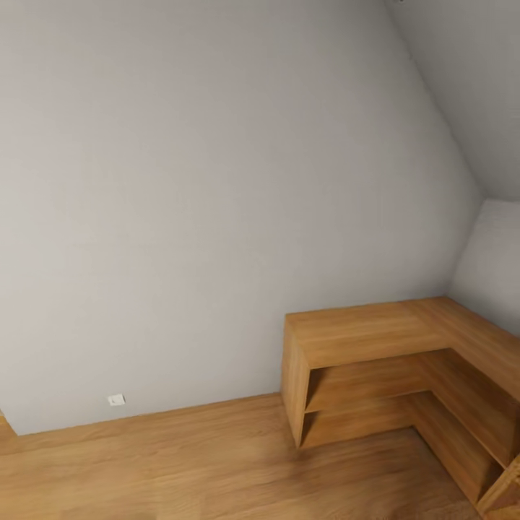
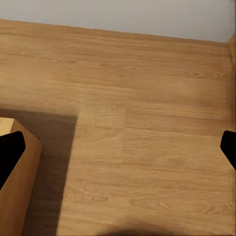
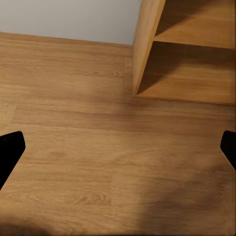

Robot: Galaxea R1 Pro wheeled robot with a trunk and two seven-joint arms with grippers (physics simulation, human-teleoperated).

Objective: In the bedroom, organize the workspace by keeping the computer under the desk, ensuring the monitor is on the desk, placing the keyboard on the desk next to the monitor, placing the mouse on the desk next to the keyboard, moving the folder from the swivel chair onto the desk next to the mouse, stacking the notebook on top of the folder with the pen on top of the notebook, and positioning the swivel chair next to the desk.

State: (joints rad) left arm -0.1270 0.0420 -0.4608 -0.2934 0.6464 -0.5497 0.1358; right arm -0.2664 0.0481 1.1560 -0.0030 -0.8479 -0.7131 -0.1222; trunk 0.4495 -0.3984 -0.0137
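Black fingertips (image 2: 11, 152) of the left gripper (image 2: 118, 152) stand at the two edges of the left wrist view, spread wide with nothing between them; under the gap lies only the wood plank floor (image 2: 147, 123), and behind the one fingertip there is the corner of a light wooden box or piece of furniture (image 2: 22, 196), which I cannot name with certainty. Further to the right, the right gripper (image 3: 118, 152) looks the same: its fingertips (image 3: 10, 150) are far apart, empty, and the floor is between the jaws, while beyond the jaws stands a low wooden shelf unit (image 3: 187, 54) with open compartments. From the head view this L-shaped shelf unit sits in the corner under the sloped pale grey wall (image 1: 180, 180), and a small white socket (image 1: 116, 399) is low on the wall. Nothing of the task is close to either pair of jaws here, so the robot seems to be on its way through the bedroom. As a judgement only: the folder should be light, flat and a little flexible, so it is better to pinch it at one edge that hangs over the chair seat; the pen is thin and may roll or slip, so a grip across its middle seems safest.
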